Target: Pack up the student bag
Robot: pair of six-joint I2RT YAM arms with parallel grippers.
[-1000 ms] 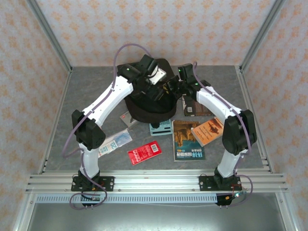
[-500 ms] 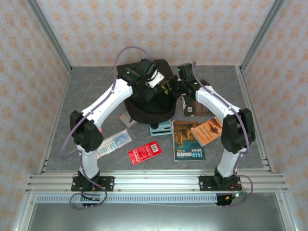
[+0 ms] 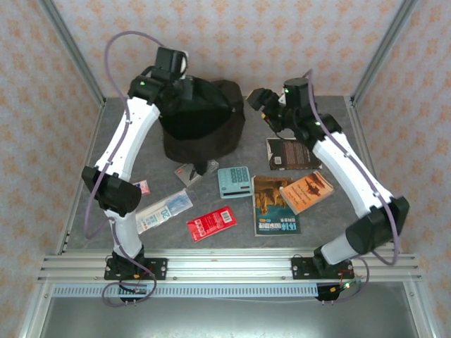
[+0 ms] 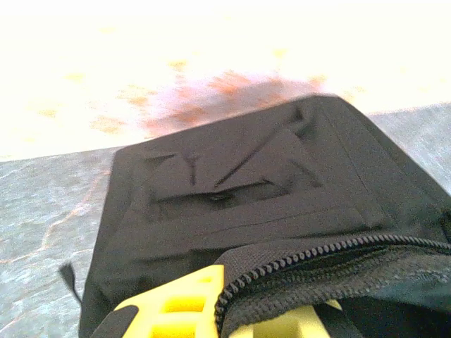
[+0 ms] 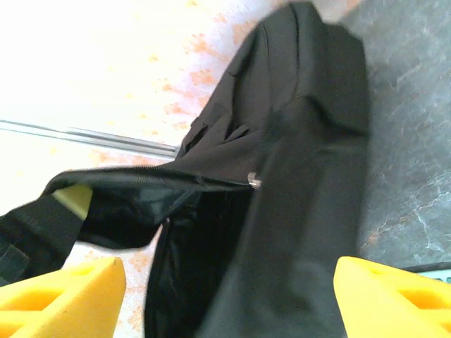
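Two grippers are at work. The left gripper (image 4: 232,320) is clenched on the zipper edge of the student bag (image 3: 204,123), holding its mouth up in the upper middle of the top view. The right gripper (image 3: 257,100), just right of the bag, has its fingers wide apart and grasps nothing. To do this step well, I think the left should hold the edge high and steady while the right fetches the calculator (image 3: 235,181) below.

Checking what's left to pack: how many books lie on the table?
3: dark book right of the student bag, brown-covered book in front of it, orange book at its right edge. More may hide inside the bag.
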